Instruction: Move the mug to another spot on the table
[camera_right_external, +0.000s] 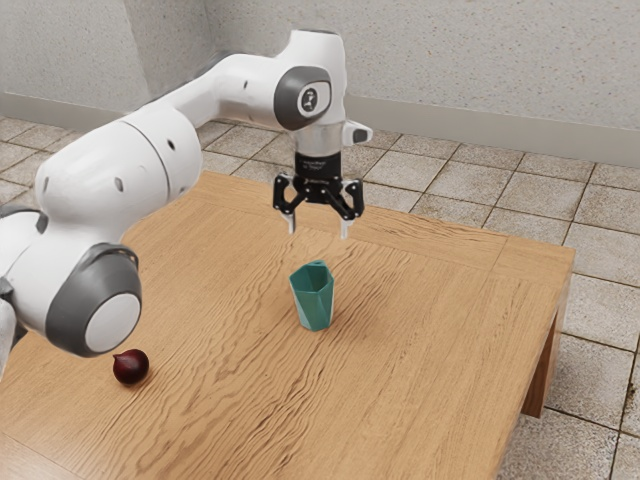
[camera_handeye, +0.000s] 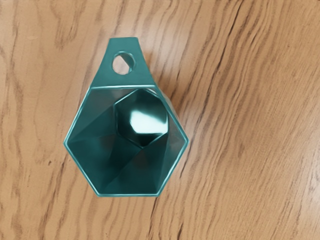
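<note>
Hovering above the mug (camera_right_external: 313, 295), the gripper (camera_right_external: 318, 230) hangs with its black fingers spread wide and nothing between them, and clear air separates the tips from the rim. The mug is teal and faceted, its hexagonal mouth narrowing to a smaller hexagonal base. It stands upright near the middle of the table (camera_right_external: 430, 340), a slab of pale wood with strong wavy grain. Bare wood lies on every side of it, with the far and right edges well apart. Toward the exterior view's left, near the front edge, lies a dark red onion (camera_right_external: 131, 366), far from the mug. The wrist view, looking straight down, adds the glossy inner floor and the handle (camera_handeye: 122, 62) — a flat tab pierced by a round hole.
</note>
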